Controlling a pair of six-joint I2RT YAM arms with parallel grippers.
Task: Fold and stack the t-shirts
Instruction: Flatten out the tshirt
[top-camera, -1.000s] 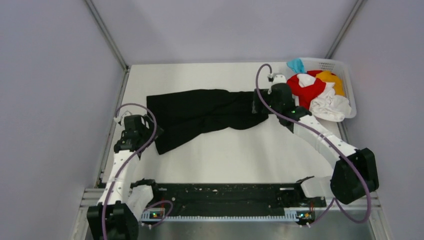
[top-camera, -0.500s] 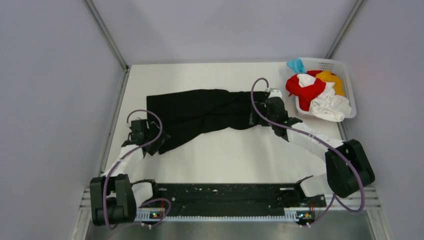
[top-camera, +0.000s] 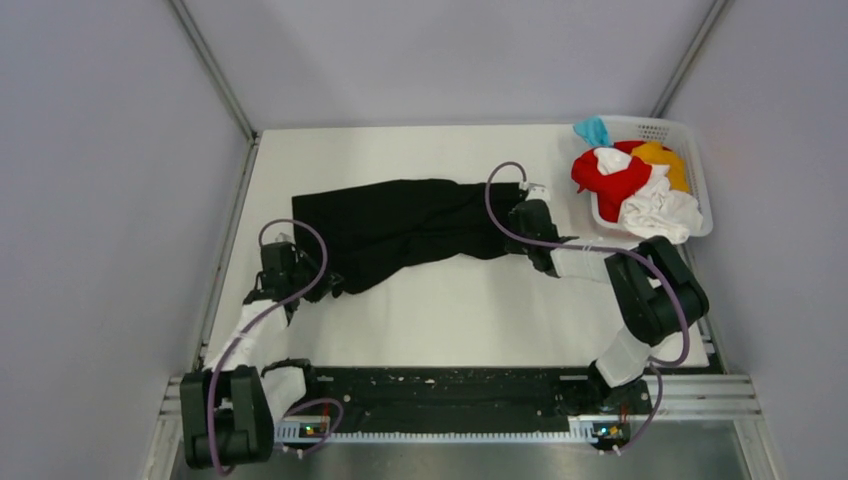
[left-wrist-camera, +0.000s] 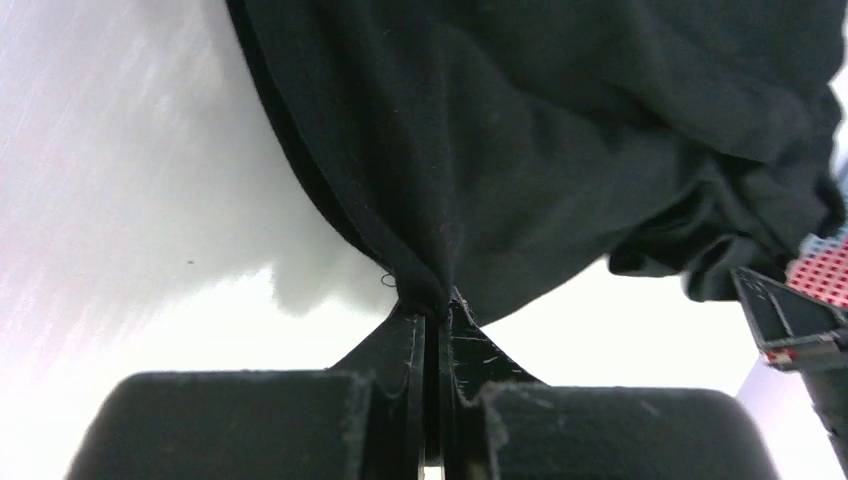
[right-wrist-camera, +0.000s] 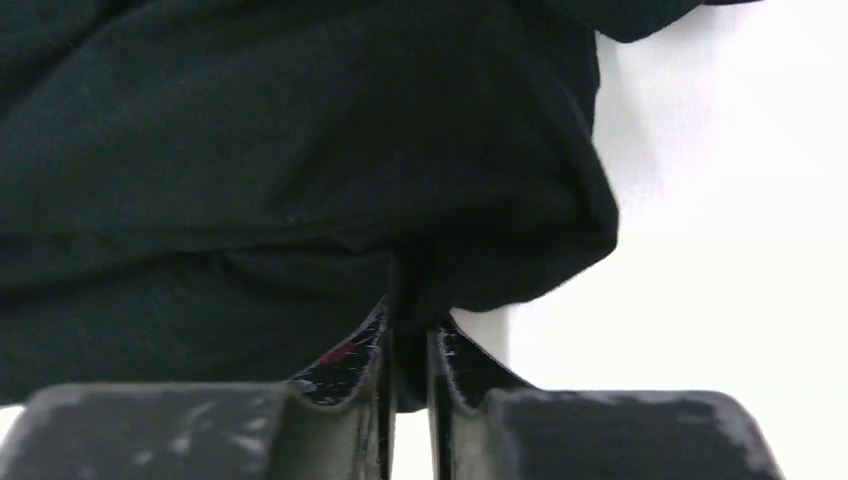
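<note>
change: both your arms have dropped low since a second ago, and the jaws that stood wide are now pinched on cloth.
black t-shirt (top-camera: 400, 225): spread out and rumpled across the middle of the table (top-camera: 480, 310).
left gripper (left-wrist-camera: 437, 312): you have it clamped on the shirt's near-left edge.
right gripper (right-wrist-camera: 410, 335): closed on a fold at the shirt's right end.
basket (top-camera: 655, 122): far right corner, heaped with the red shirt (top-camera: 612, 185), white shirt (top-camera: 668, 215), orange-yellow shirt (top-camera: 665, 158) and light blue shirt (top-camera: 594, 130).

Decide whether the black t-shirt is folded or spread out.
Spread out, not folded: the black t-shirt lies long and wrinkled across the table.
</note>
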